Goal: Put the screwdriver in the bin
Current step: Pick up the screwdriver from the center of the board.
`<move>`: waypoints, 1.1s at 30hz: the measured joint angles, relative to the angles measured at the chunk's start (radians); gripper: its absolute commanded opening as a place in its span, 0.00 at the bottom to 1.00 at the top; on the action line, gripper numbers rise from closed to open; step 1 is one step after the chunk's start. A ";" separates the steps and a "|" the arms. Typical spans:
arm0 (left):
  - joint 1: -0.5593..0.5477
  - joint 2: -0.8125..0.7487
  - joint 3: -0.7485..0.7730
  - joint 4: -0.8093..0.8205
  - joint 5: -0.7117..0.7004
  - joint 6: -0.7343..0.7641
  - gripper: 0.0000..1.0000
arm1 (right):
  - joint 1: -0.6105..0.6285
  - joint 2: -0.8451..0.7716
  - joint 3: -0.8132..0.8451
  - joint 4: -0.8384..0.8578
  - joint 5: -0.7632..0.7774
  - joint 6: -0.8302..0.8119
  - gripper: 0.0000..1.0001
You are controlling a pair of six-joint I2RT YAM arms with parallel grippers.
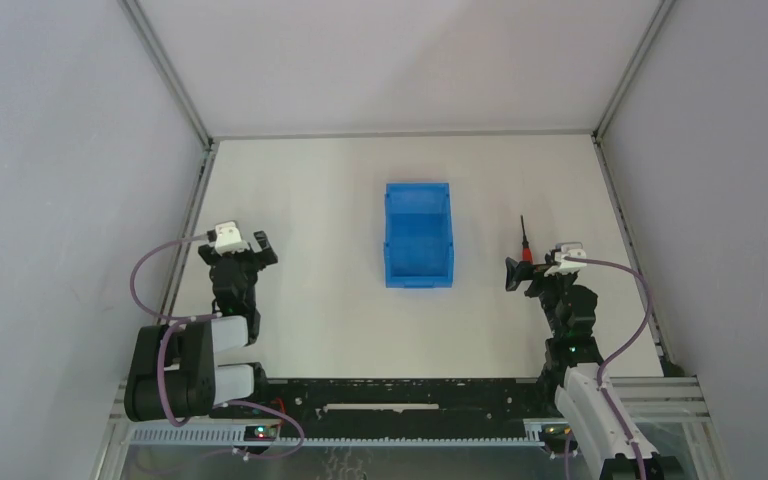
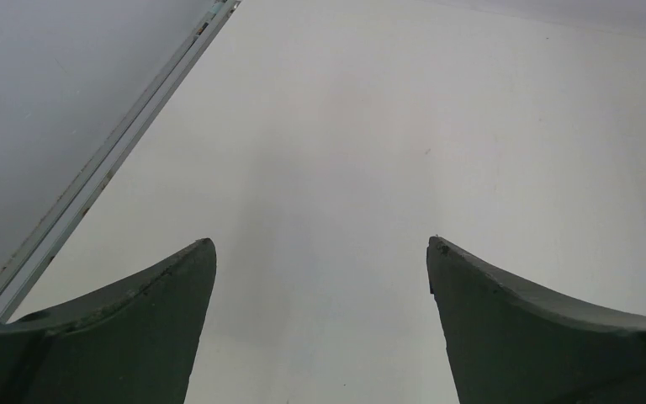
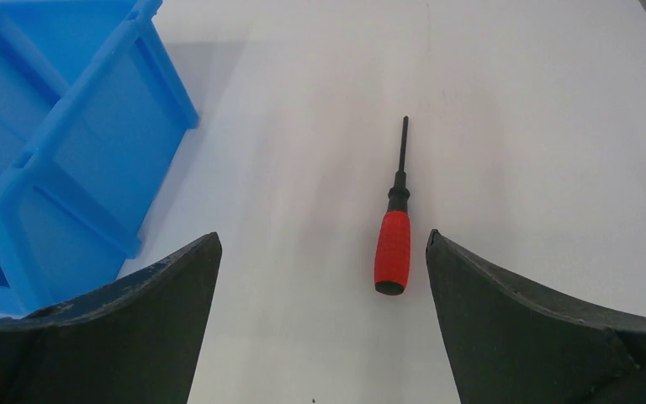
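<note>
From above, the bright blue rectangular open-topped plastic bin (image 1: 389, 236) stood mid-desk (image 1: 310, 250). The small screwdriver with a red handle and thin black shaft (image 1: 524, 240) lay on the desk well to the bin's right and outside it, its handle partly hidden behind the right jaws.

Only the right wrist camera showed the whole tool (image 3: 394, 244). It lay flat with the handle nearest the lens and the shaft pointing away, in the gap between the widely spread right jaws and closer to the right finger. Neither finger visibly touched it. The bin's outer wall (image 3: 101, 143) sat apart at the left.

The left wrist view showed neither thing, only bare desk, a metal frame rail (image 2: 109, 160) and the left jaws, also spread wide with nothing between them.
</note>
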 measured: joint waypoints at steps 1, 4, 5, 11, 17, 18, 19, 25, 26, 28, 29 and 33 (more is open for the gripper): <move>0.000 0.000 0.000 0.000 0.000 0.000 1.00 | 0.000 0.000 0.000 0.000 0.000 0.000 1.00; 0.000 0.000 0.000 0.000 0.000 0.000 1.00 | 0.000 0.001 0.000 0.000 0.000 0.000 1.00; 0.000 0.000 0.000 0.000 0.000 0.000 1.00 | 0.000 0.002 0.000 0.000 0.000 0.000 1.00; 0.000 0.000 0.000 0.000 0.000 0.000 1.00 | 0.001 0.002 0.000 0.000 0.001 0.000 1.00; 0.000 0.000 0.000 0.000 0.000 0.000 1.00 | 0.001 0.006 0.000 0.000 0.006 0.000 1.00; 0.000 0.000 0.000 0.000 0.000 0.000 1.00 | 0.001 0.008 0.000 0.000 0.006 0.000 1.00; 0.000 0.000 0.000 0.000 0.000 0.000 1.00 | 0.001 0.011 0.000 0.000 0.006 0.000 1.00; 0.000 0.000 0.000 0.000 0.000 0.000 1.00 | 0.007 0.017 0.017 -0.034 0.032 0.001 1.00; 0.000 0.000 0.000 0.000 0.000 0.000 1.00 | 0.007 0.024 0.028 -0.048 0.037 0.003 1.00; 0.000 0.000 0.000 0.000 0.000 0.000 1.00 | 0.007 0.042 0.068 -0.088 0.047 0.010 1.00; 0.000 0.000 0.000 0.000 0.000 0.000 1.00 | 0.007 0.052 0.094 -0.111 0.052 0.014 0.99; 0.000 0.000 0.000 0.000 0.000 0.000 1.00 | 0.008 0.103 0.239 -0.257 0.094 0.047 1.00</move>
